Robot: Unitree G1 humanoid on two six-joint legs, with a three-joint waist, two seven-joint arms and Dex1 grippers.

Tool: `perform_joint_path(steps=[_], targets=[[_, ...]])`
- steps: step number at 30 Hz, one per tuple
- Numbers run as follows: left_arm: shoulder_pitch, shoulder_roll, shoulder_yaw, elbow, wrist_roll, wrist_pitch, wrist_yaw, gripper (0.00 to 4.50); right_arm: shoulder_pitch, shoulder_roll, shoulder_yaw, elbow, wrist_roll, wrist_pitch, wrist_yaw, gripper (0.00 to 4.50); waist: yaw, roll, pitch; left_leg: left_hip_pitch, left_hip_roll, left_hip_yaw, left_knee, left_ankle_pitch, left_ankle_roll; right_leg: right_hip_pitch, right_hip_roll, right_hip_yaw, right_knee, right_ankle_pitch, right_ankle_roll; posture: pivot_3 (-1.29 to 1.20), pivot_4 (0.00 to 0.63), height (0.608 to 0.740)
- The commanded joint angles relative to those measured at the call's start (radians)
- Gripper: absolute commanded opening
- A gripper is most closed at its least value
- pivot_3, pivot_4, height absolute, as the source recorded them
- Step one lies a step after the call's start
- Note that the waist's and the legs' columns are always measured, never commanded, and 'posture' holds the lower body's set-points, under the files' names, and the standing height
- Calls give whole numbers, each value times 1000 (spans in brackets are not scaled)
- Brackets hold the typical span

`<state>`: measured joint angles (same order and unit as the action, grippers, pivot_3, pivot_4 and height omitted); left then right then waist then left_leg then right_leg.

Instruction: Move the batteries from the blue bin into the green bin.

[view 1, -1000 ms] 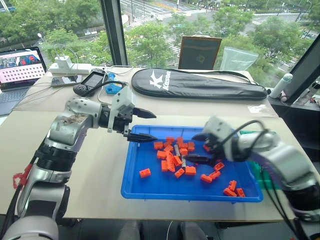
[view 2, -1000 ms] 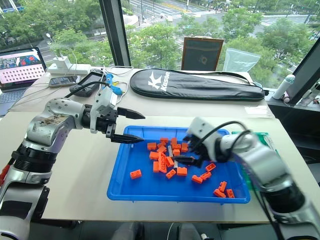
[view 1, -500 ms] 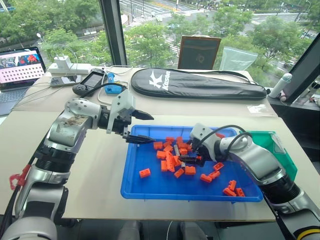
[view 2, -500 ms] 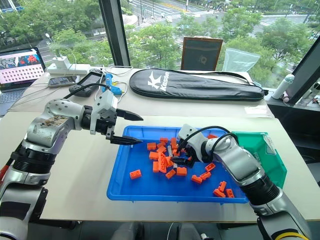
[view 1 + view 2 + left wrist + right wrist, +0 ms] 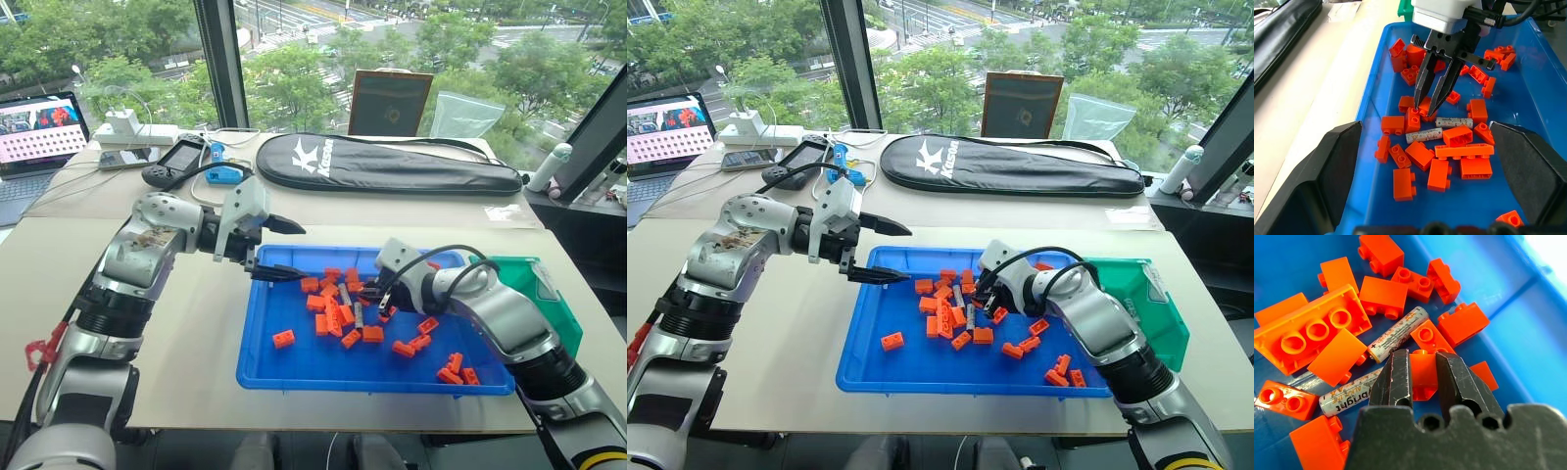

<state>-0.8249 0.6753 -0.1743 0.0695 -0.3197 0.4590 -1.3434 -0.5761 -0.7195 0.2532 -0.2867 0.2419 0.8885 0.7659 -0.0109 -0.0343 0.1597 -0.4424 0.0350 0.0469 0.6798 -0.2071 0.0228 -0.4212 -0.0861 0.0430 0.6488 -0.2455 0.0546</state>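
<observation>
blue bin [image 5: 257, 362]: bright blue
green bin [image 5: 549, 294]: green
batteries [image 5: 1424, 135]: silver-grey, dark speckled print
bricks [image 5: 1464, 167]: orange
right tool [image 5: 1433, 100]: black
table [image 5: 196, 323]: beige

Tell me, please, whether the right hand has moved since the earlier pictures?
Yes. The right hand has drawn in from the blue bin's right half toward its middle brick pile, and its fingers have partly closed.
</observation>
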Motion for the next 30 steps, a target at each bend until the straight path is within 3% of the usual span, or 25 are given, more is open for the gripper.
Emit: perform_joint_path(steps=[1,5,10,11,16,18,22,30], targets=[[-22,-9,2,-6,1,-20,4,4500,5,-102,-95,-32,-7,14,18,392,3,0,0,0,0,0,0,0,0,0,0,0,0,0,0,0,150,734],[-25,-18,0,-1,6,-26,2,4500,37,-148,-129,-7,-17,9,7,392,5,0,0,0,0,0,0,0,0,0,0,0,-1,0,0,0,150,734],[-41,-44,-3,1,-4,-17,-4,4500,54,-111,-175,20,-31,-7,-56,392,-4,0,0,0,0,0,0,0,0,0,0,0,0,0,0,0,150,734],[-42,-44,-4,1,-1,-17,-6,4500,52,-110,-170,13,-31,-7,-57,1401,-4,0,0,0,0,1,0,0,0,0,0,1,0,0,0,0,150,734],[-36,-41,-11,2,8,-22,-12,4500,23,-83,-169,-20,-28,-6,-80,2890,-4,0,0,0,0,0,0,0,0,0,0,1,0,0,0,0,150,734],[-33,-44,-16,-1,12,-24,-7,4500,9,-14,-197,-40,20,18,-99,2890,-4,0,0,0,0,0,0,0,0,0,0,1,0,0,0,0,150,734],[-30,-46,-22,-12,10,-19,-2,4500,40,32,-107,-163,116,85,-15,2890,-3,0,0,0,0,0,0,0,0,0,0,0,0,0,0,0,150,734],[-30,-35,-21,-14,15,-21,2,4500,66,10,5,-198,127,92,29,2890,0,0,0,0,0,-1,0,0,0,0,0,0,0,0,0,0,150,734]])
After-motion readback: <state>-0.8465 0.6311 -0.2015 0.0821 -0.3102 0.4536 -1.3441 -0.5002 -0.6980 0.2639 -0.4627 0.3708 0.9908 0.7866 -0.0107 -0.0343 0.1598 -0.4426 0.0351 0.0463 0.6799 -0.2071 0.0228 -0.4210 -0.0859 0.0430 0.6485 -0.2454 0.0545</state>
